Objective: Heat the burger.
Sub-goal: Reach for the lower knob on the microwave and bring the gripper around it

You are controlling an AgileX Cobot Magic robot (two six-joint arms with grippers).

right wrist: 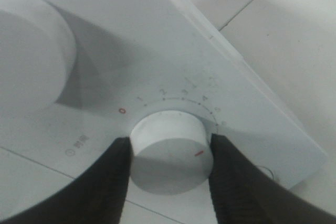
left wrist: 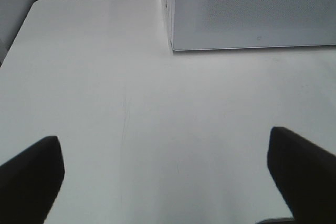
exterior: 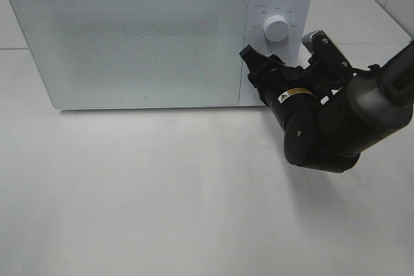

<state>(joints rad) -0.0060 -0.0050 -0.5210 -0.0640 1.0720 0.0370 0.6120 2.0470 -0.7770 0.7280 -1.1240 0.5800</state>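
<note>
- The right tool is at the microwave's control panel, on the side of the door.
- It is clamped on the lower knob. The jaws are partly apart, with one black finger pressed against each side of the white knob.
- A scale starting at a red 0 and running 1, 2, 3, 4 arcs around that knob. A small red dash on the knob lies close to one finger.
- The upper knob on the same panel is free, with nothing touching it.
- The left tool hangs over the bare worktop in front of the microwave's other front corner. Its jaws are spread wide and it holds and touches nothing.
- The microwave door is shut, and its frosted, speckled panel does not show the inside.
- The burger shows in no view, so I cannot tell where it is.
</note>
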